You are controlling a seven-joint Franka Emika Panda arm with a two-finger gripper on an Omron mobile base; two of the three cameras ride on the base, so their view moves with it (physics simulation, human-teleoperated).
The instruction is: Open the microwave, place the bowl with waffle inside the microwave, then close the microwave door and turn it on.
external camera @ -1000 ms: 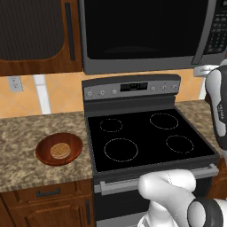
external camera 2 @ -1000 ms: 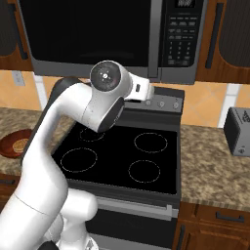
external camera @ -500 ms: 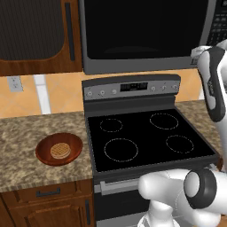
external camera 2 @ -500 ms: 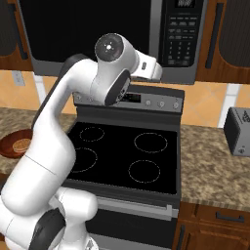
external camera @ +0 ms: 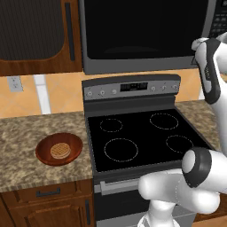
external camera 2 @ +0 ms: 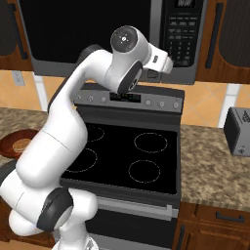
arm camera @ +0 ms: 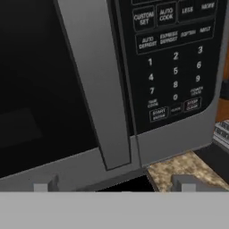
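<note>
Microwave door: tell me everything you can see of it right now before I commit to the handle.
The microwave door is shut, flush with the dark grey frame: a wide black glass panel, nothing visible behind it. Its long grey handle runs along the edge beside the button panel. The open gripper sits close below the handle's lower end, not touching it.

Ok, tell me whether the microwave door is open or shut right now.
Shut. The microwave door lies flush with the microwave's front, and its handle sits against the button panel, ungrasped.
</note>
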